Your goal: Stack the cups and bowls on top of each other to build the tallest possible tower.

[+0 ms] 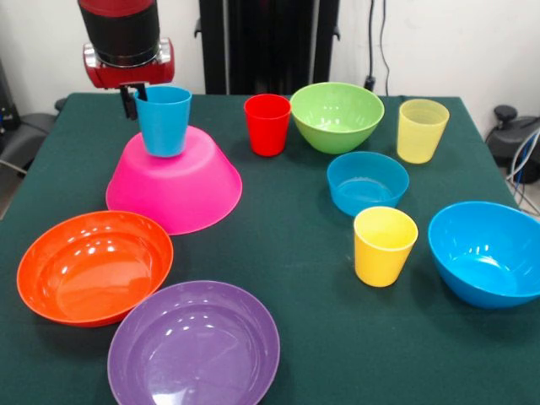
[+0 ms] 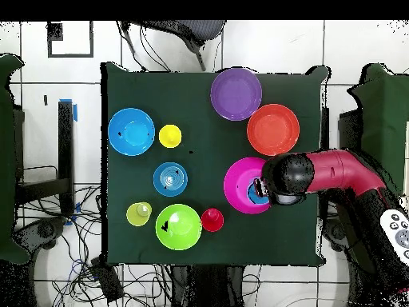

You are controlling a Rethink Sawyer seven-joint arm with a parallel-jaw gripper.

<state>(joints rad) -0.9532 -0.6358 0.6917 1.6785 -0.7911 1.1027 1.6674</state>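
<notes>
dark green table (image 1: 278, 253), tangled cables (image 2: 96, 276) on tiled floor (image 2: 32, 88), white wall (image 1: 456, 42) behind

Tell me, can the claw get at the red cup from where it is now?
Probably yes. The red cup stands upright and right beside the green bowl; the claw sits at the blue cup nearby.

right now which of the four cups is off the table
The blue cup: it stands upright on the upturned pink bowl. The other three cups stand directly on the table.
</notes>
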